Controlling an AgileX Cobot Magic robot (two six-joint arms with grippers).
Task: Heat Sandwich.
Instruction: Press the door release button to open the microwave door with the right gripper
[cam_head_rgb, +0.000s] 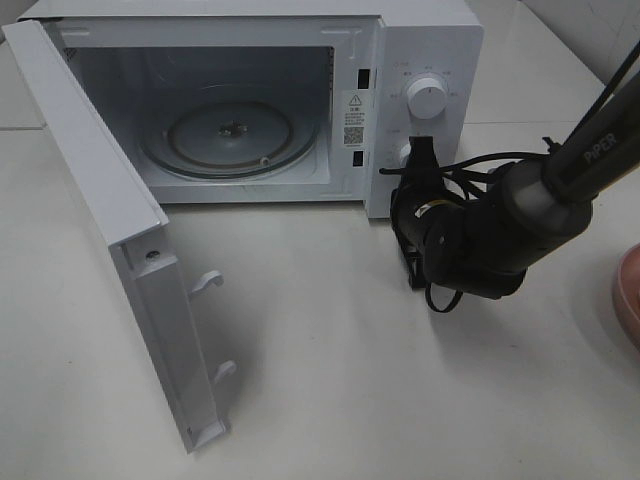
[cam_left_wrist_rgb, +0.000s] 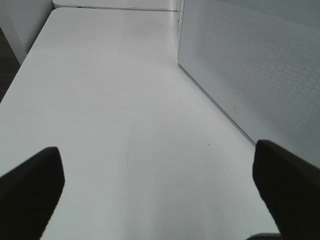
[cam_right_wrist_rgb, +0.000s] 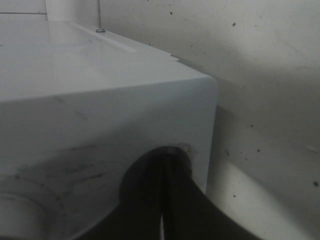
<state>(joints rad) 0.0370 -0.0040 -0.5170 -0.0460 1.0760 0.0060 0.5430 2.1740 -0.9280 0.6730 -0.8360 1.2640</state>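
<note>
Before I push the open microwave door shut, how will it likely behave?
The microwave door looks like a stiff, thin panel, so it should probably swing on its hinge rather than flex. Its latch hooks stick out and might snag. The microwave sits on a smooth white table, so a hard push may slide it.

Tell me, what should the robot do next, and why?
Probably pull the right gripper back from the microwave and open it. Its jaws are shut on nothing. The door stands wide open and the glass tray inside is bare. No sandwich shows in any view, only a pink plate edge at the right, so fetching food seems to come first.
</note>
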